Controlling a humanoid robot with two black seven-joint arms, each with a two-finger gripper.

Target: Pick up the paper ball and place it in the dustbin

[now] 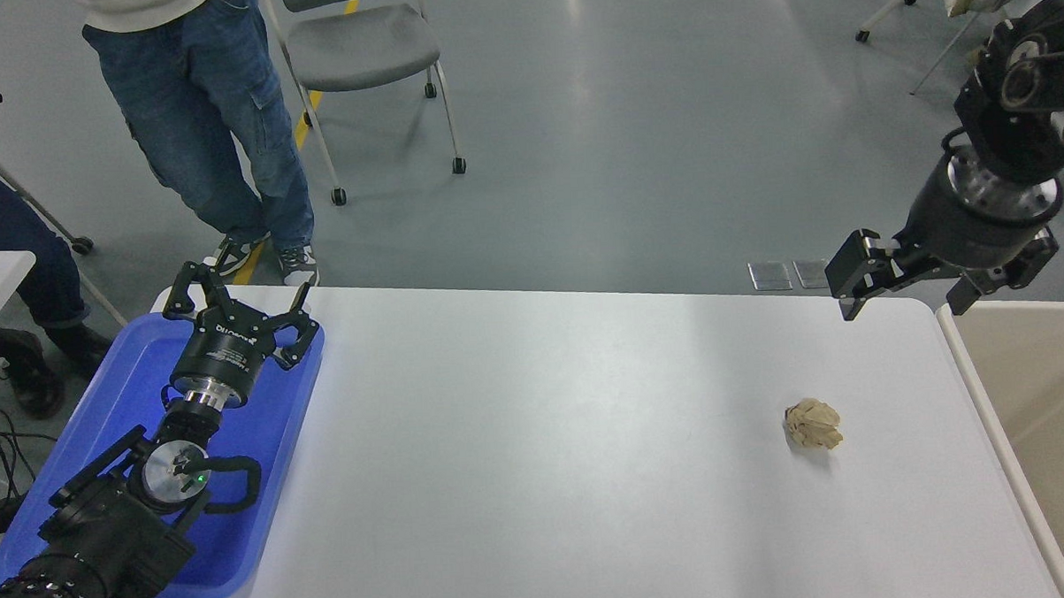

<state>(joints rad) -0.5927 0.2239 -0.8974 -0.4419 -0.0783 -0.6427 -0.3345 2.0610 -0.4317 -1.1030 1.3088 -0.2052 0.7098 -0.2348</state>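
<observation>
Far left edge of the surface [538, 476]: one blue tray [103, 438] with the parked left arm lying over it. The left gripper [236, 300] sits over the tray's far end near the far left corner, fingers spread, nothing in them. Beyond the far edge there's one person [216, 124] in jeans standing and one grey chair [359, 39] next to them.

Moving right, the middle is just bare white. Then one paper ball [812, 424], sitting by itself toward the right edge, roughly midway between the near and far edges, nothing touching it.

Over the far right corner hangs the right gripper [905, 293], released, jaws wide apart and empty, well apart from the ball. Just past the right edge is one dustbin [987, 407], its rim running alongside the surface.
</observation>
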